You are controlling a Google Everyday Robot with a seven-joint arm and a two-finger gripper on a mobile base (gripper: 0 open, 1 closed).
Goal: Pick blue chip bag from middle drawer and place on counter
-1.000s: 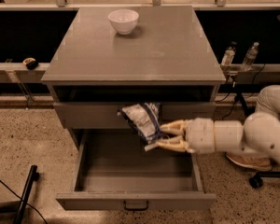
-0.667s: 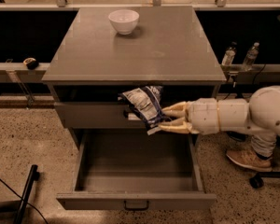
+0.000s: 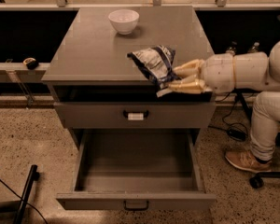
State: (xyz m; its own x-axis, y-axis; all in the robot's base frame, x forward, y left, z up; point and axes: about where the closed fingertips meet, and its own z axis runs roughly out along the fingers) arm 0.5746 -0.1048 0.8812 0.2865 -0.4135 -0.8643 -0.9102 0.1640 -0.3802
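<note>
My gripper [image 3: 173, 78] comes in from the right and is shut on the blue chip bag [image 3: 154, 63], a crumpled dark-blue-and-white foil bag. It holds the bag just above the front right part of the counter [image 3: 93, 50]. The middle drawer [image 3: 135, 171] stands pulled open below, with a plain dark handle [image 3: 136, 204] on its front, and shows nothing inside.
A white bowl [image 3: 123, 21] stands at the back of the counter. The upper drawer front [image 3: 84, 115] with a white-labelled handle is shut. A person's leg and shoe [image 3: 245, 160] are at the right. A dark stand [image 3: 25, 195] lies at the lower left.
My gripper has lifted the chip bag from in front of the upper drawer to over the counter's front right part.
</note>
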